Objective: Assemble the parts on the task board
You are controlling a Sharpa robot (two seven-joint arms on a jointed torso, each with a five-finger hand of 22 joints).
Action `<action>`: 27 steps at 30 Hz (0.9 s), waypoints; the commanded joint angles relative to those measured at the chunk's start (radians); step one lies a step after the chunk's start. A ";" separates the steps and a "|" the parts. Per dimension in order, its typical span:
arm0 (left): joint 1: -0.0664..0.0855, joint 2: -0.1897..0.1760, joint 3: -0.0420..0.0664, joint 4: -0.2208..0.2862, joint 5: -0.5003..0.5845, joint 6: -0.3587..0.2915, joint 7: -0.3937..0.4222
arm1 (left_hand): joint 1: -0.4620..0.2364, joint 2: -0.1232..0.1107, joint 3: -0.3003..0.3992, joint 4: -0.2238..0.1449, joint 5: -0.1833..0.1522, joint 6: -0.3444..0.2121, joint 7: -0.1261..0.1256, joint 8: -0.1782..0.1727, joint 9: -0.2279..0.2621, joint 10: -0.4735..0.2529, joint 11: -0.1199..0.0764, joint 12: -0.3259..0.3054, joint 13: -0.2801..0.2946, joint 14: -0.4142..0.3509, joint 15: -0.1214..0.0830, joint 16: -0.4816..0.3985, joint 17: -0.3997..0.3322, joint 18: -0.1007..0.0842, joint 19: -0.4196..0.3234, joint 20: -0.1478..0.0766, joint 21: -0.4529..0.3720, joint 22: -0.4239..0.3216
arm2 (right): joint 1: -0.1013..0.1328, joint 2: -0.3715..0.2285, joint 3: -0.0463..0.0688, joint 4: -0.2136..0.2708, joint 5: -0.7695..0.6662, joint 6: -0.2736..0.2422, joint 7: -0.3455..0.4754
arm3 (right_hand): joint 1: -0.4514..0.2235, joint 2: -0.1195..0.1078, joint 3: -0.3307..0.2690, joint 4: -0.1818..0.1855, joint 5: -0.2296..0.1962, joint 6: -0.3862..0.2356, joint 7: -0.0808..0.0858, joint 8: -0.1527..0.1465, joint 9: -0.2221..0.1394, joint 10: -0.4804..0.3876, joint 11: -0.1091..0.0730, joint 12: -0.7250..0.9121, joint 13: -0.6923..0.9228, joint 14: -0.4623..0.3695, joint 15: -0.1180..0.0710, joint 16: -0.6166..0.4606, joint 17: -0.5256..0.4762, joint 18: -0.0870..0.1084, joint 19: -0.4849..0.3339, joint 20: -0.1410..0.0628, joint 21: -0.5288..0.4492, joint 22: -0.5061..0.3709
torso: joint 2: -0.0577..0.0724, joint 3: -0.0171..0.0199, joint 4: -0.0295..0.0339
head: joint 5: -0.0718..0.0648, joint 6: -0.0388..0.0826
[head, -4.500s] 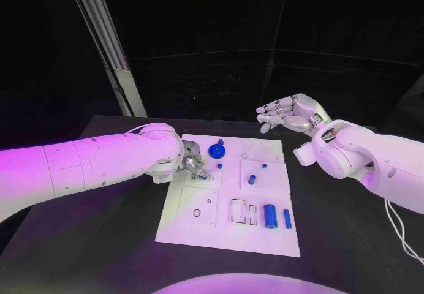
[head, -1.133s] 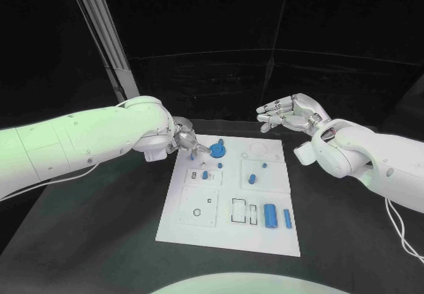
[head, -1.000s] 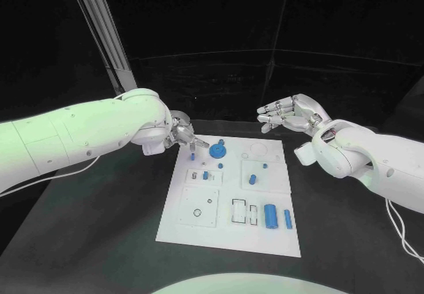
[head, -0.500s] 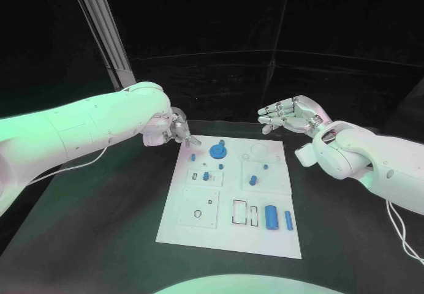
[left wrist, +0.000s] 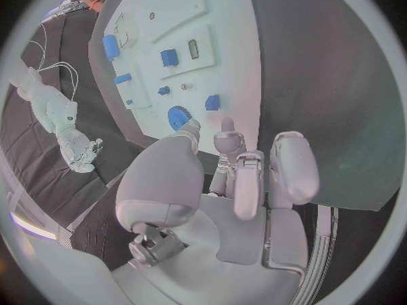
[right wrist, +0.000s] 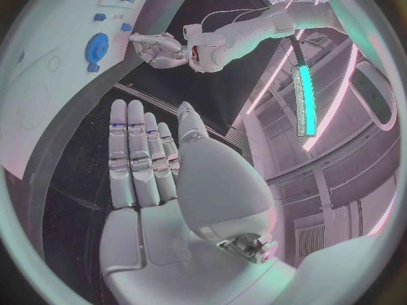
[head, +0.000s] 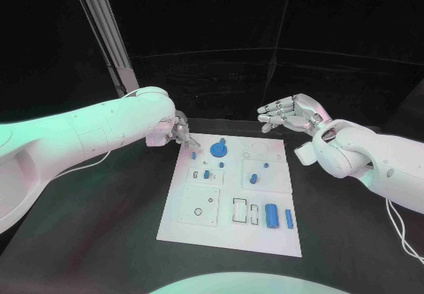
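Your white task board [head: 225, 226] lies flat in the middle of the matte black table [head: 97, 214], a long smooth rectangle with raised square panels and cut-out slots.

On it you have small blue parts. A round toothed gear [head: 218, 149] sits at the far end, a little left of the middle. A short peg [head: 193, 155] stands just left of and nearer than the gear. A small block [head: 207, 174] sits on the narrow oblong panel beyond the left square panel, and a rounded piece [head: 253, 179] sits on the right panel with a smaller one [head: 266, 165] beyond it. Near the right edge at the near end, a thick cylinder [head: 271, 215] lies beside a thin rod [head: 288, 218], close together, next to two empty rectangular slots.

Your left hand [head: 180, 133] hangs over the board's far left corner. Its shiny metal fingers are loosely curled with gaps between them and grip nothing; the left wrist view shows the fingertips [left wrist: 227, 125] just short of the gear and peg, not touching.

Your right hand [head: 290, 114] is raised beyond the board's far right corner, well apart from every part. Its palm is flat, and its fingers are straight, side by side and empty.

Bare black tabletop runs along both long edges of the board and across the near end.
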 commanded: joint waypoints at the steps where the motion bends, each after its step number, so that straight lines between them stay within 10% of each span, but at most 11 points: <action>1: -0.005 0.008 -0.001 -0.013 -0.021 0.024 0.037 | -0.001 0.006 -0.007 0.000 0.003 0.007 0.000 0.006 -0.001 0.004 -0.005 0.007 0.002 0.104 0.001 0.003 0.263 0.014 0.006 0.003 0.007 0.003 | 0.002 0.001 0.001 0.003 -0.003 0.002 0.006 | -0.009 0.004 -0.004 0.000 0.006 -0.008 -0.002 -0.005 -0.001 -0.007 0.003 -0.001 -0.001 -0.007 -0.002 -0.006 -0.001 0.002 -0.001 0.004 -0.007 -0.001 | -0.001 0.0004 0.0000 | -0.001 -0.004; 27: -0.016 0.025 -0.003 -0.026 0.002 0.054 0.041 | 0.043 0.015 -0.027 -0.017 0.004 0.039 -0.016 0.027 0.009 0.019 -0.018 0.025 0.017 0.104 -0.010 0.003 0.263 0.010 0.013 -0.006 0.019 0.023 | 0.002 0.005 0.001 0.003 -0.008 0.003 0.006 | -0.008 0.005 -0.004 -0.001 0.006 -0.008 -0.002 -0.005 -0.001 -0.007 0.002 -0.001 -0.001 -0.007 -0.002 -0.006 -0.001 0.002 -0.001 0.004 -0.007 -0.002 | -0.003 0.0015 0.0011 | -0.001 -0.008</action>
